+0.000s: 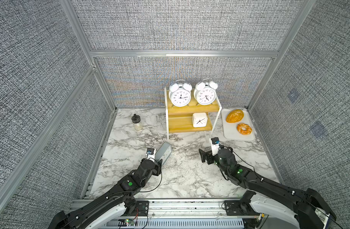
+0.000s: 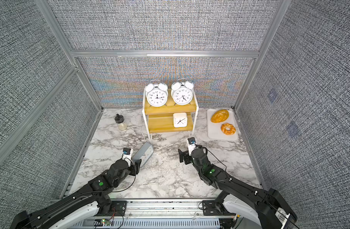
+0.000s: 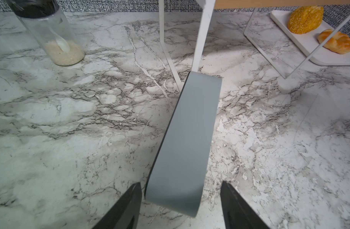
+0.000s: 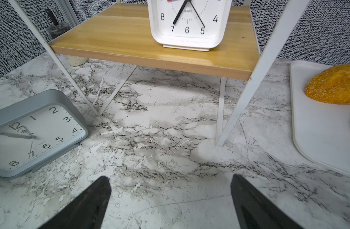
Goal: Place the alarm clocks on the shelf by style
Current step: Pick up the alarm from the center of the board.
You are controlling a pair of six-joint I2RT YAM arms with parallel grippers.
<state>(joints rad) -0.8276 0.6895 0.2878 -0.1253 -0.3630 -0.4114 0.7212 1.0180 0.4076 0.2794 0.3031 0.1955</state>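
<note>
The grey-blue rectangular alarm clock (image 1: pixel 163 153) (image 3: pixel 186 138) stands on edge on the marble in front of the shelf's front left leg, its dial (image 4: pixel 35 134) facing the right arm. My left gripper (image 1: pixel 157 160) (image 3: pixel 181 185) straddles its near end. One finger is almost against the clock and the other is a gap away, so the jaws are open. My right gripper (image 1: pixel 204 156) (image 4: pixel 171 178) hangs open and empty before the shelf (image 1: pixel 180 124). Two twin-bell clocks (image 1: pixel 179 96) (image 1: pixel 204 96) sit on the top board. The small white clock (image 1: pixel 199 120) sits on the lower board.
A glass jar (image 1: pixel 137 123) with a black lid and white grains stands at the back left. A white tray (image 1: pixel 230 132) right of the shelf holds a bread loaf (image 1: pixel 234 116) and a braided ring (image 1: pixel 244 128). Grey fabric walls enclose three sides.
</note>
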